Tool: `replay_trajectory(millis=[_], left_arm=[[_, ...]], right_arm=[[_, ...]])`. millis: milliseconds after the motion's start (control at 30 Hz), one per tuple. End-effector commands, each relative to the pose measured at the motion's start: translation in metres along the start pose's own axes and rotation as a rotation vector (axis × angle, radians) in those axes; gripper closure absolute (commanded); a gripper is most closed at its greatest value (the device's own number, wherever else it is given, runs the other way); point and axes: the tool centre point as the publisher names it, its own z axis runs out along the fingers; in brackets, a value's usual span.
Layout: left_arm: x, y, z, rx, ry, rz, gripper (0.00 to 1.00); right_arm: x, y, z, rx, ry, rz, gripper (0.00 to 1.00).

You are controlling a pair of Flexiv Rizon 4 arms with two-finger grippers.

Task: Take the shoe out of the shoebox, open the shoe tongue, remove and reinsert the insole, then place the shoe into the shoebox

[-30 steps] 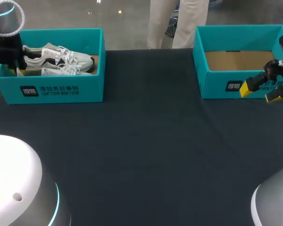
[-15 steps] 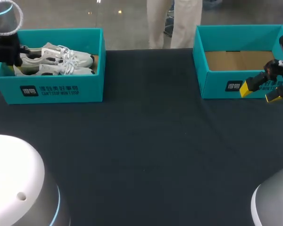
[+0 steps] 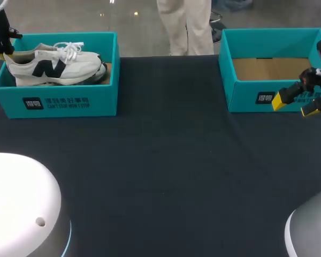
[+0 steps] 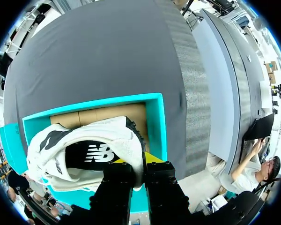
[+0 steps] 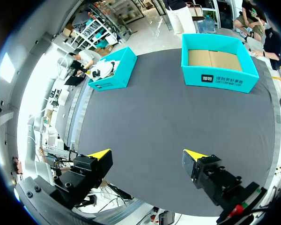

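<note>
- right gripper (image 3: 294, 105): at the right, just in front of the near wall of the right shoebox (image 3: 246, 96). Fingers are spread wide and hold nothing. In the right wrist view its yellow tips stand well apart over the dark table (image 5: 178, 122).
- right shoebox: open top, only its cardboard floor shows inside.
- left shoebox (image 3: 64, 101): far left of the table, open top.
- shoe (image 3: 53, 67): white with a dark side mark, in the left shoebox but half out. Heel is up above the rim at the left end, toe is low at the right end, inside the walls.
- left gripper (image 3: 1, 52): at the far left, over the box's left end, pinching the shoe's heel. In the left wrist view the heel collar sits clamped between the two fingers, and the shoe (image 4: 84, 150) hangs ahead of the gripper (image 4: 139, 164) over the box floor.
- Something dark lies under the toe. It's the other shoe of the pair.
- Progress, my read: step one (shoe out of box) is underway, not done, since the toe hasn't cleared the rim.
- Left to do: set the shoe down, open the tongue, insole out and back in, shoe back in the box. So roughly the first tenth of the job.
</note>
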Motion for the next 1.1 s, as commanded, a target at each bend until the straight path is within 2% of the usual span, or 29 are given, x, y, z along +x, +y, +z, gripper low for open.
replay_trajectory(millis=[33, 233, 367, 667, 1100], left_arm=[[0.003, -0.003, -0.05, -0.002, 0.008, 0.004, 1.0], [0.004, -0.004, -0.09, -0.004, 0.015, 0.002, 1.0], [0.001, -0.005, -0.105, -0.025, 0.026, -0.004, 1.0], [-0.007, -0.01, -0.12, -0.05, 0.044, 0.012, 1.0], [-0.007, -0.01, -0.12, -0.05, 0.044, 0.012, 1.0]], right_arm=[[0.0, 0.003, 0.001, 0.005, -0.001, 0.001, 0.0], [0.0, 0.003, 0.001, 0.005, -0.001, 0.001, 0.0], [0.0, 0.003, 0.001, 0.005, -0.001, 0.001, 0.0], [0.0, 0.003, 0.001, 0.005, -0.001, 0.001, 0.0], [0.0, 0.003, 0.001, 0.005, -0.001, 0.001, 0.0]])
